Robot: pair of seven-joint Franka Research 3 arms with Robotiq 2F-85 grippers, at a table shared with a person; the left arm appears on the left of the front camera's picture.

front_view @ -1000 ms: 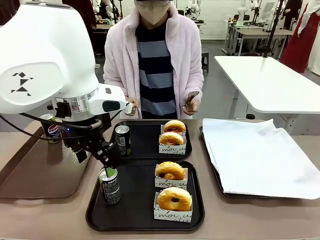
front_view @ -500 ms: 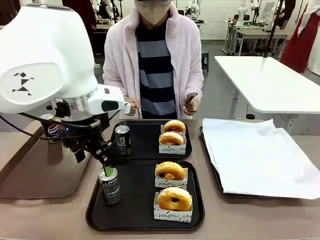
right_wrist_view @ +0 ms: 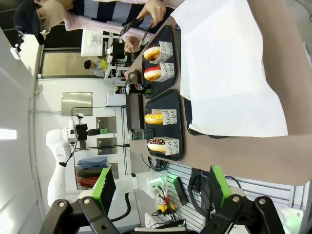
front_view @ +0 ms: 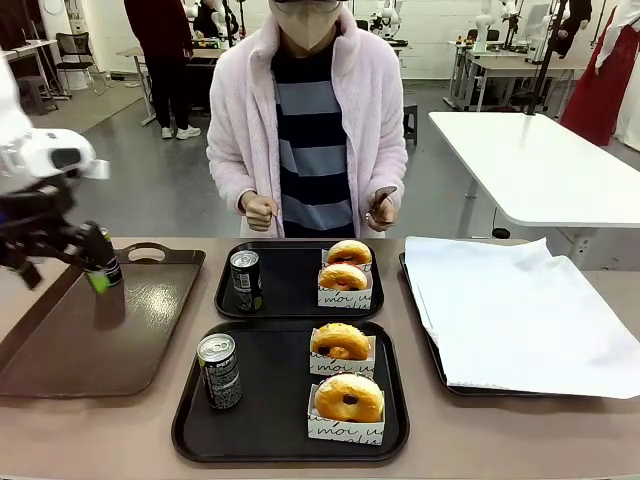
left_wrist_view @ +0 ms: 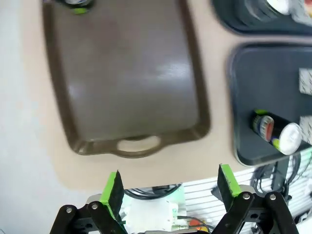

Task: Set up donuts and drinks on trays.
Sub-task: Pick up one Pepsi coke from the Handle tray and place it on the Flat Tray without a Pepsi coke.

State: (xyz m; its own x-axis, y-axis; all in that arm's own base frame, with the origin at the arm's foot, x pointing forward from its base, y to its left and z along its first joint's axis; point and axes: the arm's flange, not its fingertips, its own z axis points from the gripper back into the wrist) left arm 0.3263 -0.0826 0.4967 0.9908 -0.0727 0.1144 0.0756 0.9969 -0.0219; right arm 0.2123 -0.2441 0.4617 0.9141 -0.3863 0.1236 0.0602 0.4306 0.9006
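Trays on the counter point(front_view: 120, 420): two black ones, one behind the other, at centre. Near tray point(front_view: 270, 425) carries one soda can point(front_view: 219, 371) upright at its left side and two boxed donuts — point(front_view: 340, 345) behind, point(front_view: 349, 402) in front. Far tray point(front_view: 290, 300) carries a second can point(front_view: 246, 280) at its left and two more boxed donuts point(front_view: 346, 268) at its right. Glossy brown tray point(front_view: 95, 335) lies to the left; paper-lined tray point(front_view: 520, 310) to the right.

Left claw point(front_view: 85, 262) hangs over the brown tray's near edge — fingers spread wide in its wrist view point(left_wrist_view: 170, 183), nothing between them. Right claw point(right_wrist_view: 158, 185) also spread, nothing held, well off the counter.

Person point(front_view: 310, 130) stands at the far side, tongs point(front_view: 381, 203) in one hand.
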